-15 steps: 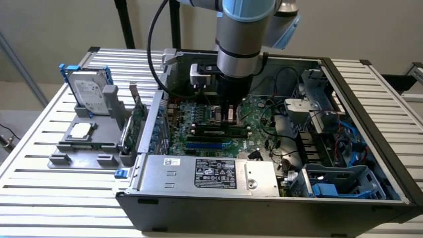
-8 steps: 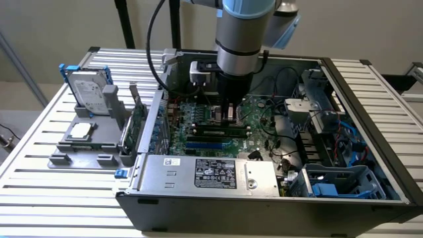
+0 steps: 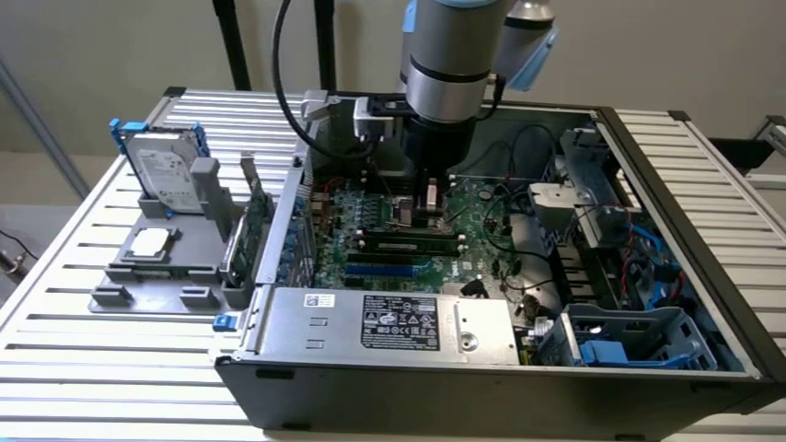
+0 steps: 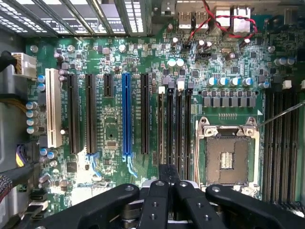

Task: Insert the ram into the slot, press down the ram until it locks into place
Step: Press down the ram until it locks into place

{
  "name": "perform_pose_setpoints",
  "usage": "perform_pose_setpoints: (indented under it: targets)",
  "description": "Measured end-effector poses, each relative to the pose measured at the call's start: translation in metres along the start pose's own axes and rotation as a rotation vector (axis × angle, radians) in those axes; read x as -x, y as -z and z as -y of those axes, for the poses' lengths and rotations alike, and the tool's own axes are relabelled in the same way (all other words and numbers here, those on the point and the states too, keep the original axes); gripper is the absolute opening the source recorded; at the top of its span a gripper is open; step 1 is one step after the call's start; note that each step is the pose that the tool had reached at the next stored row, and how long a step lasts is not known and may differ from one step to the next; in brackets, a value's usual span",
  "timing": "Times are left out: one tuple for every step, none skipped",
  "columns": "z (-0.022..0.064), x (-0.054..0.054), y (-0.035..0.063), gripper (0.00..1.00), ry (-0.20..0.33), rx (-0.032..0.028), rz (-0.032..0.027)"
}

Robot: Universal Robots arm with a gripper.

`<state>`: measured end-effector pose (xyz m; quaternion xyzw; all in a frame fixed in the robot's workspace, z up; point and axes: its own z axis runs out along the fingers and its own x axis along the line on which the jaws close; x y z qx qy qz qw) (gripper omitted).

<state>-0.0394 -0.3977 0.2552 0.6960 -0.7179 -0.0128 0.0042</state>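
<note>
Holder, the exterior view's left: a grey plastic fixture (image 3: 147, 267) on the slatted table carries a silver hard drive (image 3: 166, 175). It is well apart from my work.

Case: an open black computer case (image 3: 368, 378) with the large green motherboard (image 4: 114, 57) inside.

Blue slot: a shorter blue card slot (image 4: 126, 114) lies beside the memory sockets. It is not my target.

The slot: a long narrow black memory socket (image 4: 169, 129), one of four parallel ones between the blue slot and the square silver processor socket (image 4: 226, 160).

The ram: a thin green stick with dark chips (image 3: 406, 241) appears to stand in that bank of sockets. I cannot tell whether its latches have closed.

My gripper (image 3: 430, 198): over the board, just above the ram.

Hand state: narrow, with the black fingers (image 4: 155, 195) drawn together. I can make out nothing between them.

Governing relation: the ram's long axis runs across the exterior view. In the wrist view the sockets run lengthwise straight out from my gripper (image 4: 167, 174), so I judge hand and socket aligned.
</note>
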Motion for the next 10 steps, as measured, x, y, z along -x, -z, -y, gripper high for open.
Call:
perform_pose_setpoints:
  targets:
    - [0.0000, 0.0000, -0.0001, 0.11, 0.000, -0.0001, 0.0001]
    - [0.0000, 0.0000, 0.0000, 0.11, 0.000, 0.0000, 0.0000]
    - [0.0000, 0.0000, 0.0000, 0.11, 0.000, 0.0000, 0.0000]
    - [0.0000, 0.0000, 0.0000, 0.11, 0.000, 0.0000, 0.0000]
    - [0.0000, 0.0000, 0.0000, 0.11, 0.000, 0.0000, -0.0001]
    - [0.0000, 0.0000, 0.0000, 0.11, 0.000, 0.0000, 0.0000]
    - [0.0000, 0.0000, 0.0000, 0.11, 0.000, 0.0000, -0.0001]
    - [0.0000, 0.0000, 0.0000, 0.11, 0.000, 0.0000, 0.0000]
    - [0.0000, 0.0000, 0.0000, 0.11, 0.000, 0.0000, 0.0000]
    - [0.0000, 0.0000, 0.0000, 0.11, 0.000, 0.0000, -0.0001]
